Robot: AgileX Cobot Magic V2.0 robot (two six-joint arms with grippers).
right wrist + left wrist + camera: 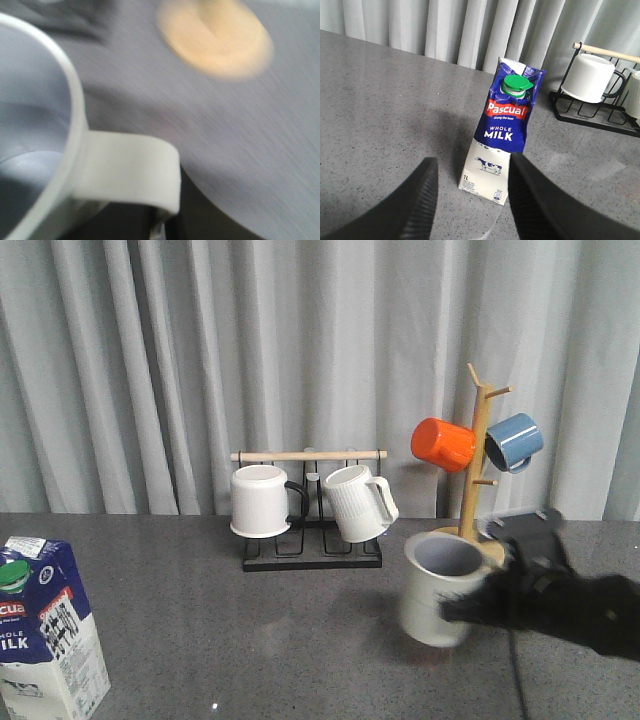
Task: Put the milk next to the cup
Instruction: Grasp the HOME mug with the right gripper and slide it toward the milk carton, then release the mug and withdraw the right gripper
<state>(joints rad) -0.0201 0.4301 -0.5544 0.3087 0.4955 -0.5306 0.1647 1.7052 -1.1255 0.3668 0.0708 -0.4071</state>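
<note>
Table (200, 640) is grey stone-look, curtain behind. Wire rack (312, 540) at the back carries a plain white mug (260, 500) with black handle and a white ribbed mug (358, 502); wooden mug tree (478, 465) to the right holds an orange mug (444, 444) and a blue mug (514, 441). Milk (45, 625) stands upright at the table's front-left edge, green cap toward the camera, well apart from everything else. Cup (440, 585) is held in the air front-right, just in front of the tree base, motion-blurred. Right gripper (480, 608) is at its handle side; the wrist view shows the cream handle (130, 172) close up, and it is clamped. Left gripper (470, 195) is part open, fingers (415, 200) either side of the carton's lower half, not touching.

Risks, as judged: the cup is blurred, so its final spot is unsettled; carrying the milk over too early may mean both arms meet mid-table. The carton is tall and narrow, so a low pinch or a bump from one finger tips it. Squeezing hard dents the card. Setting down too close knocks the cup or tree.
</note>
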